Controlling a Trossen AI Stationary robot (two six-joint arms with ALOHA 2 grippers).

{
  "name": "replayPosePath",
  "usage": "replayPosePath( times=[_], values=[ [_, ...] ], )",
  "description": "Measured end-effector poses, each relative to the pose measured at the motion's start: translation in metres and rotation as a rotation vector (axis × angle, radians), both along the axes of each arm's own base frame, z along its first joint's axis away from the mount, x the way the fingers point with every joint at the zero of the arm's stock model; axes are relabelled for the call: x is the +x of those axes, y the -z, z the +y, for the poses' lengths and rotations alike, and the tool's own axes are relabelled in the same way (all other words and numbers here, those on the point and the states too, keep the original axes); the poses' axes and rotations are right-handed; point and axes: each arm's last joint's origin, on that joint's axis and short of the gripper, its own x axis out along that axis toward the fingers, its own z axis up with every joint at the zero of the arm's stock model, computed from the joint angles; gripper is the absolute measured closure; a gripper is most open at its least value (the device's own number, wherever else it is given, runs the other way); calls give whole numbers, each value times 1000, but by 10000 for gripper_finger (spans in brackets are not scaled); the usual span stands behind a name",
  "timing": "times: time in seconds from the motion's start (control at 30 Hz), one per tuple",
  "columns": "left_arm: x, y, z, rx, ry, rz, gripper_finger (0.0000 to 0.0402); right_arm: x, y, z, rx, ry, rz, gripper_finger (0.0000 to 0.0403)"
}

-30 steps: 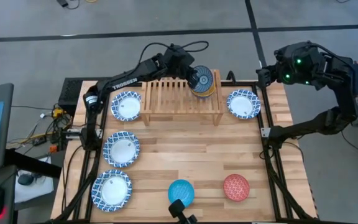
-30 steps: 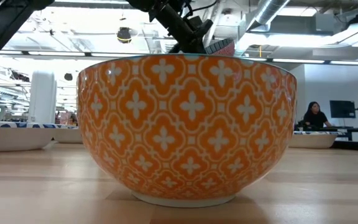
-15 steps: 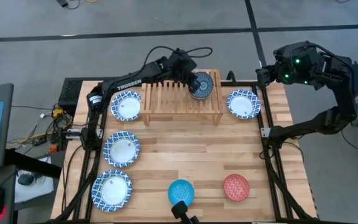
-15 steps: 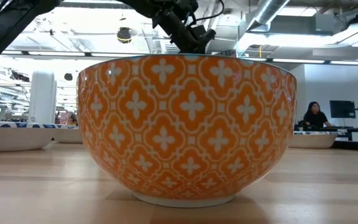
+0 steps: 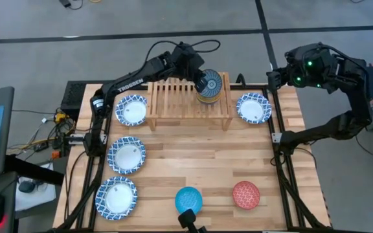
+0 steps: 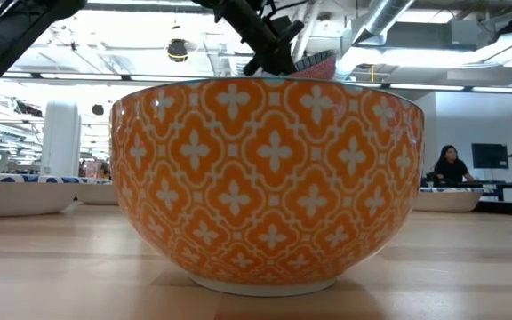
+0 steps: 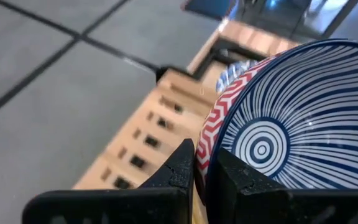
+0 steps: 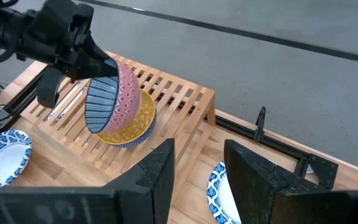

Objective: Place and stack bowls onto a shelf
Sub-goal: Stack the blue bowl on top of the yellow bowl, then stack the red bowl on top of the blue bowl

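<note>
Bowls were being stacked at the shelf's (image 5: 190, 98) right end: the striped bowl (image 5: 209, 84) was pinched by its rim in the left gripper (image 7: 204, 163), tilted over the yellow bowl (image 8: 132, 124) for nesting. The right gripper (image 8: 197, 163) was kept parked, fingers apart, off the table's far right corner.

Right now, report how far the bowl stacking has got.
Done: a yellow bowl sits on the shelf.
In hand: the left gripper is shut on the rim of the red-patterned bowl, tilted over the yellow one.
Left: four patterned dishes, the bright blue bowl and the red bowl remain on the table. The right gripper waits, open, beside the shelf.
</note>
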Motion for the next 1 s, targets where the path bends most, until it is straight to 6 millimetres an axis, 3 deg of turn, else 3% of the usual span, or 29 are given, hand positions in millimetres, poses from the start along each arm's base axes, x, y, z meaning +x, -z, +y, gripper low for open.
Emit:
replayPosePath(
  times=[0.33,0.77,1.0],
  values=[
    [-4,6,0,-27,14,64,380,0,0,0,1,0,0,239],
    [0,20,10,-66,3,83,303,0,0,0,3,4,-4,239],
    [-3,7,9,-64,-3,65,299,1,1,-1,7,8,-6,239]
  ],
)
